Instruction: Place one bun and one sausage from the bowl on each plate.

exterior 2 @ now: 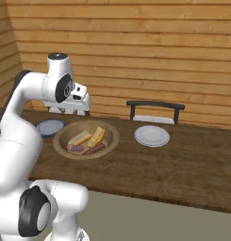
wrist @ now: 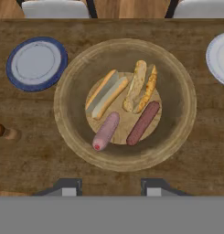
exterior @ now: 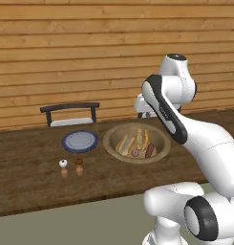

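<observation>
Nothing is placed yet: both buns (wrist: 106, 93) and both sausages (wrist: 143, 122) lie inside the bowl (wrist: 67, 114), the blue-rimmed plate (wrist: 36, 64) and white plate (exterior 2: 152, 135) flanking it bare, the gripper (wrist: 109, 187) above it, fingers apart, empty.

You have a dark wooden table (exterior: 32, 182) across mid-frame, backed by a wood-plank wall (exterior: 66, 52). Two small shakers, white-topped (exterior: 63, 168) and brown-topped (exterior: 79, 166), stand side by side left of centre. A black-framed chair (exterior: 69, 114) sits behind the table's far edge.
</observation>
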